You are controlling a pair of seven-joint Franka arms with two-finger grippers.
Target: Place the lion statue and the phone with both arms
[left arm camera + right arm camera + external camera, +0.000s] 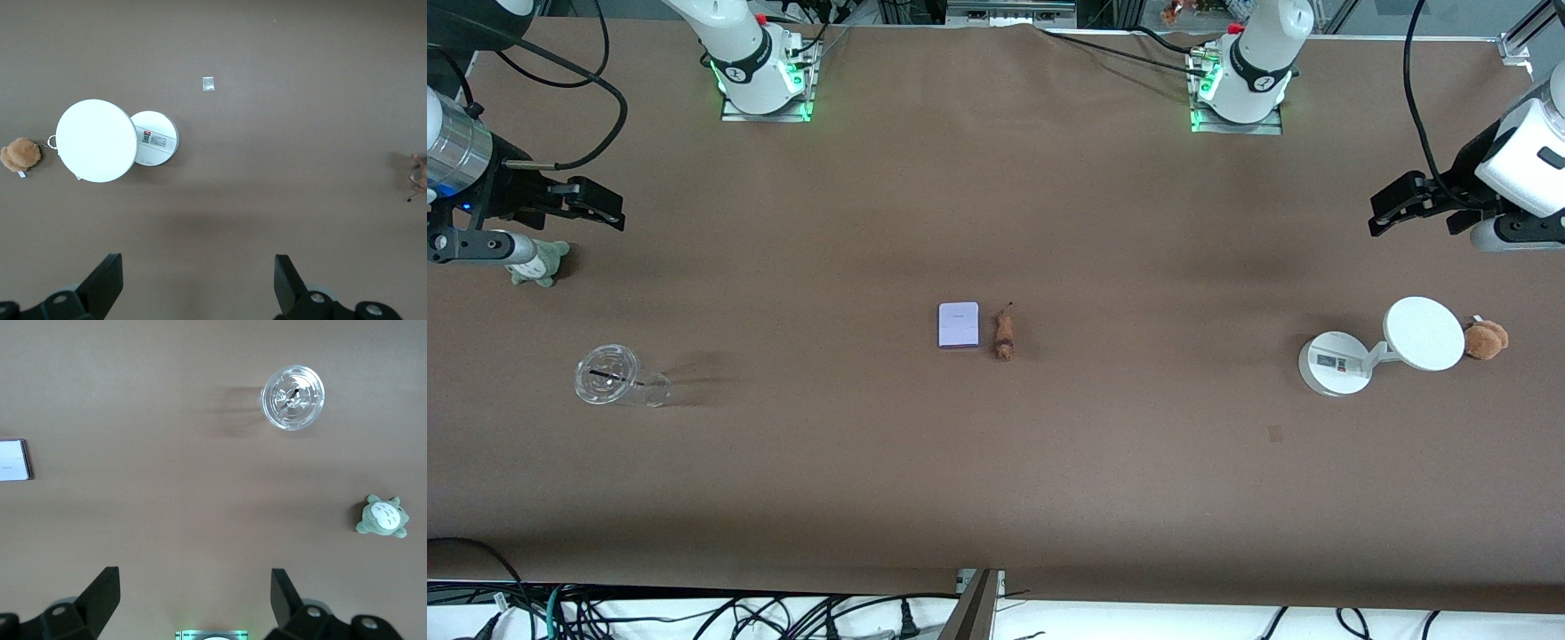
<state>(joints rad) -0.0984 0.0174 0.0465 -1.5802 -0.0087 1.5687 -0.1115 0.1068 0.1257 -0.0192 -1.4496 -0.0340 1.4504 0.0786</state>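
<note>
On the brown table (996,480) the phone (959,324) and lion (1005,336) lie side by side mid-table, while the left gripper (199,283) and right gripper (195,600) hover spread-fingered, empty, at their own ends, apparently clear for a reach.

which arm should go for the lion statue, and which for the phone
Left for the lion statue, right for the phone. They lie side by side mid-table, the statue on the left arm's side. Both the left gripper and the right gripper hang open and empty at their table ends.
</note>
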